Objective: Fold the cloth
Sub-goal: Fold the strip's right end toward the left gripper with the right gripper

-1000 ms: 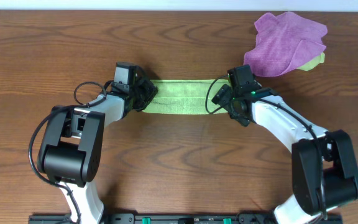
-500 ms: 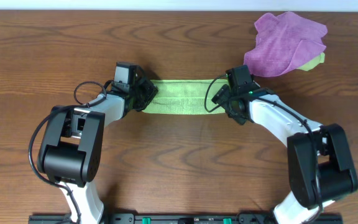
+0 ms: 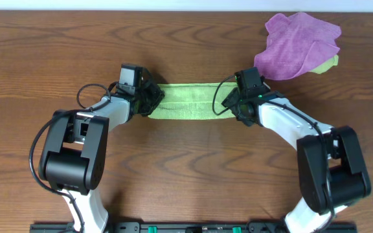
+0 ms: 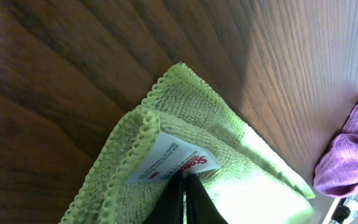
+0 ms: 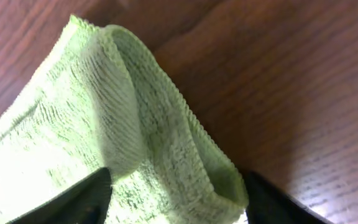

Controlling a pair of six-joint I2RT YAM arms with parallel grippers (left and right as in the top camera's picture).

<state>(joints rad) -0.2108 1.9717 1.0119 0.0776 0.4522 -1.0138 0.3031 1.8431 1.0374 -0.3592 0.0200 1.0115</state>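
Looking down, saw a brown wooden table point(image 3: 186, 188) first. Found on it a green cloth point(image 3: 186, 101), doubled into a long narrow strip and lying flat to the left of a purple cloth point(image 3: 296, 45), a little nearer the robot than it. Noted one short end close to that purple cloth but apart from it.

Judged the green cloth soft, light and limp, with a nubby weave and stitched edges. Expected it to sag between two holds, and its layers to slide on each other unless caught together. Reckoned the short ends the best places to grip, right at the stitched corners.

Saw the right gripper point(image 3: 230, 103) at the end nearest the purple cloth, fingers spread wide either side of the doubled edge, clamping nothing. Saw the left gripper point(image 3: 151, 100) at the end farthest from the purple cloth, fingers pressed together on the green cloth just beside a small white label point(image 4: 176, 163).
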